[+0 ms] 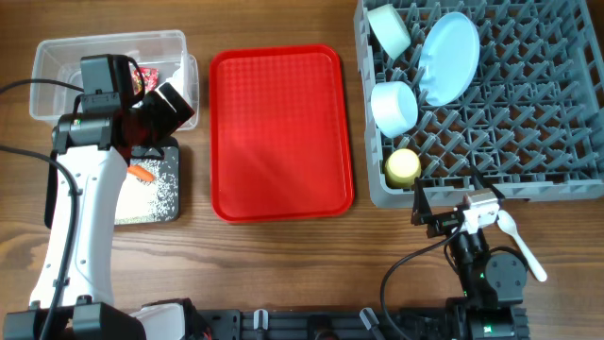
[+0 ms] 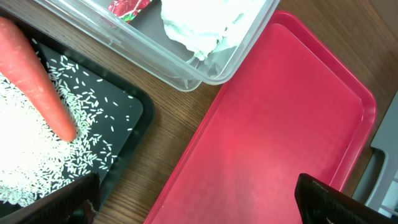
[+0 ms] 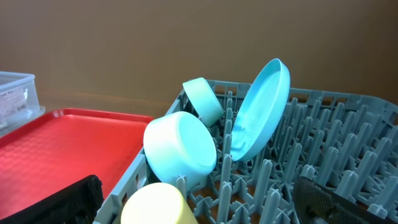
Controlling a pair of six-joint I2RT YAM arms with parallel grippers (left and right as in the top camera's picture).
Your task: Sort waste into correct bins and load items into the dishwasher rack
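The carrot (image 2: 37, 74) lies diagonally on rice (image 2: 25, 143) in the black tray (image 2: 134, 112), tip toward the red tray (image 1: 283, 132), with the left fingers (image 2: 74, 196) spread wide nearby. On the wooden worktop (image 1: 283, 274) before the grey rack (image 1: 453, 192), the white spoon (image 1: 517, 241) lies handle toward the near edge, the right fingers (image 3: 68, 199) apart beside it.

I'm seeing the blue plate (image 1: 449, 59), bowls (image 1: 394, 107) and yellow cup (image 1: 403, 167) leaning along the grey rack's (image 1: 547, 123) left edge, and the spoon (image 1: 519, 241) lying outside its front edge. The carrot (image 2: 37, 74) and rice (image 1: 156, 194) are sitting in the black tray (image 1: 176, 189), the wrapper (image 1: 148, 77) and tissue (image 2: 199, 25) in the clear tub (image 1: 57, 57).
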